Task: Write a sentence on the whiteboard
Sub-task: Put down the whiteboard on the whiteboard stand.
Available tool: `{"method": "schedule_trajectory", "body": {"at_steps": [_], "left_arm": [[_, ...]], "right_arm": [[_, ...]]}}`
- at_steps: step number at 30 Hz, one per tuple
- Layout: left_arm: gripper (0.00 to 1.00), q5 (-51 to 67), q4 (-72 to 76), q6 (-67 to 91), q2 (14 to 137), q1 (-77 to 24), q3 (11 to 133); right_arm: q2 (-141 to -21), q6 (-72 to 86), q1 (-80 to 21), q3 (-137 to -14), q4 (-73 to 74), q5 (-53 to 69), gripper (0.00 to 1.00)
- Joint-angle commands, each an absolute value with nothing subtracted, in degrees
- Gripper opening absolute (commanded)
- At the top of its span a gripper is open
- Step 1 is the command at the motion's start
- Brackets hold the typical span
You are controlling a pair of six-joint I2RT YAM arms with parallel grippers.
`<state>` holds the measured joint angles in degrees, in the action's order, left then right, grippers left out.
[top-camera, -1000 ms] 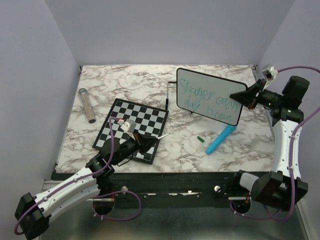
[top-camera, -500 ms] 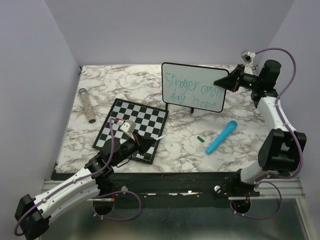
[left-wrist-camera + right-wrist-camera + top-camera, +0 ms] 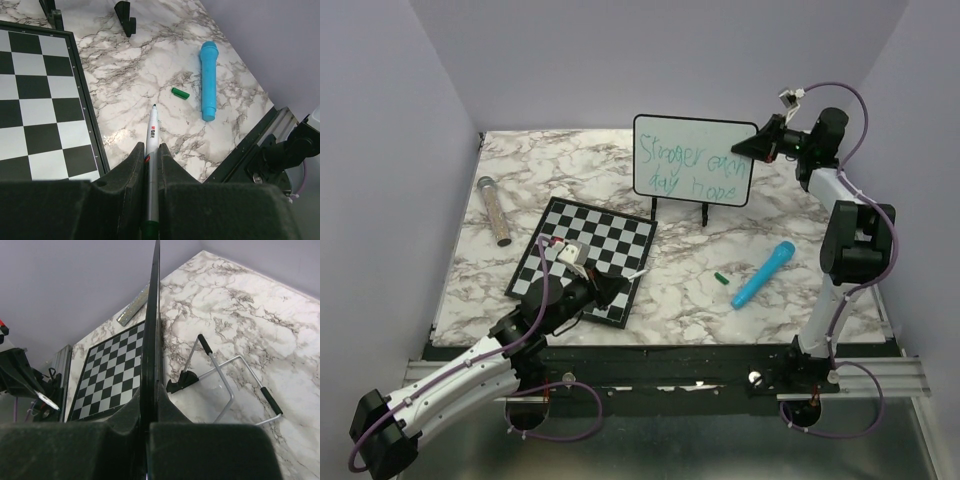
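The whiteboard [image 3: 692,160] stands upright at the back of the table, facing the camera. The sentence [image 3: 690,172] is on it in two teal lines. My right gripper [image 3: 757,146] is shut on the board's right edge. In the right wrist view the whiteboard [image 3: 151,315] shows edge-on, pinched by that gripper [image 3: 150,407]. A wire stand [image 3: 704,214] sits just under the board; I cannot tell whether they touch. My left gripper [image 3: 611,289] is held well above the chessboard's near corner, shut on a white marker [image 3: 152,131] with its tip pointing forward.
A checkered chessboard [image 3: 582,255] lies left of centre. A blue cylinder [image 3: 763,274] and a small green cap [image 3: 721,277] lie on the marble at front right. A glittery tube [image 3: 494,210] lies at far left. The wire stand [image 3: 227,385] has black-tipped legs.
My right arm has carried the whiteboard left and toward the back, turning it upright over the wire stand. The left arm and marker have not moved.
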<state>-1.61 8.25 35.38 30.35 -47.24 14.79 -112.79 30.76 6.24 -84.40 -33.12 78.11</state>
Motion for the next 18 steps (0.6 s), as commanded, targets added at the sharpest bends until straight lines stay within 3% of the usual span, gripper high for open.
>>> {"method": "schedule_trajectory", "body": {"at_steps": [1,11,18], "left_arm": [[0.00,-3.3,7.0,35.2,30.9,-46.9,16.4],[0.00,-2.6,7.3,34.8,32.4,-46.5,16.8],[0.00,-2.3,7.0,34.5,33.0,-45.9,17.3]], "right_arm": [[-116.5,36.4,6.0,-88.6,-40.0,80.8,0.01],[-125.1,23.4,5.9,-98.2,-21.9,78.0,0.01],[-128.6,22.1,5.9,-99.3,-19.9,79.5,0.01]]}}
